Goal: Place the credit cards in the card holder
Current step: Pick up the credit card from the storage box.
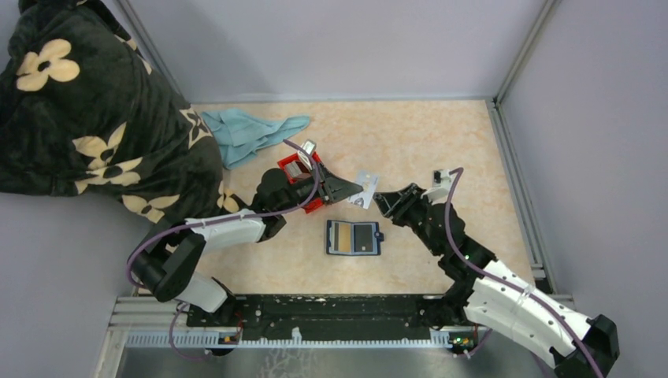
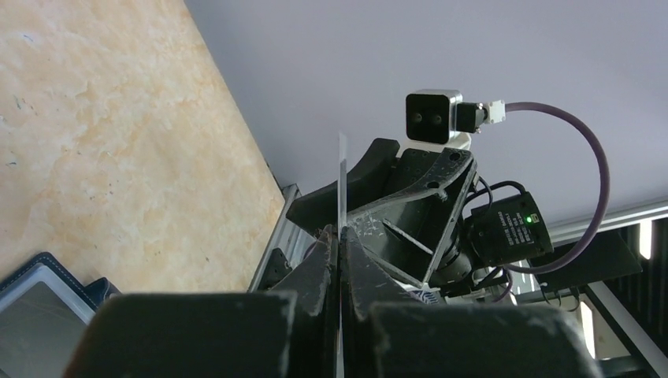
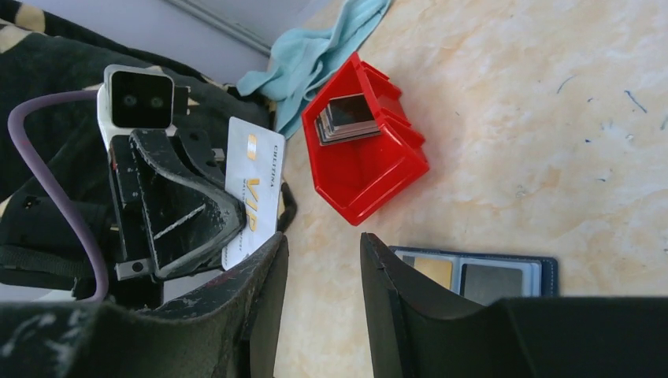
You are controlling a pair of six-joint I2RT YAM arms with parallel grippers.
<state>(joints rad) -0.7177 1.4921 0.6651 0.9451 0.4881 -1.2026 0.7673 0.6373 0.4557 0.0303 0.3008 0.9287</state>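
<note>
L gripper (image 1: 354, 189) pinches white VIP card (image 3: 256, 189), aloft, just beside R gripper (image 3: 323, 248) — R jaws spread, nothing btwn. Card holder (image 1: 354, 253) lies open on table (image 1: 441, 142) near both — tan card (image 1: 340, 236) + grey card (image 1: 363, 236) in slots.

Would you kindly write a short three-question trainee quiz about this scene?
1. True or false: the left gripper is shut on a card.
2. Fill in: the wallet lies ____ on the table.
3. Where does the card stack sit? A) on the cloth B) in the red bin C) in the right gripper

Key: 1 true; 2 open; 3 B.
</note>
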